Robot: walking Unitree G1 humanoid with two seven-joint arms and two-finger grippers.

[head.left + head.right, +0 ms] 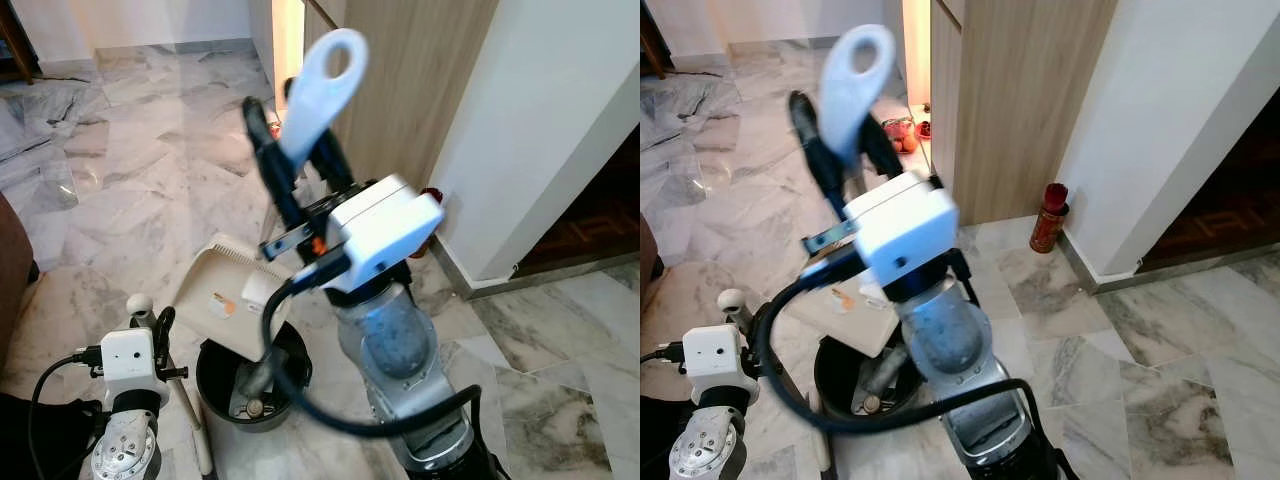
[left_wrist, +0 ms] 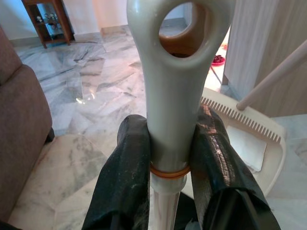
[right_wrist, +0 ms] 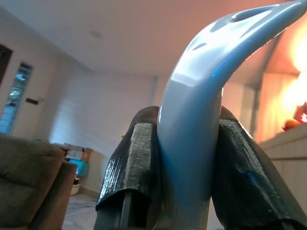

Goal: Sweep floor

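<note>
My left gripper [image 2: 168, 158] clamps the broom handle [image 2: 172, 96]; my right gripper [image 1: 300, 160] pinches the dustpan handle [image 1: 320, 85]. Dustpan [image 1: 225, 290] tilted over black bin [image 1: 215, 385] on marble floor [image 1: 150, 180]: emptying step. Next: shake, lift clear.

A pale handle [image 3: 192, 124] is clamped between the two black fingers [image 3: 132, 167] of the right tool [image 3: 189, 163], its curved tip raised toward the ceiling [image 3: 96, 33]. A brown sofa [image 3: 29, 187] and a lit window [image 3: 12, 100] are seen in the room beyond.
</note>
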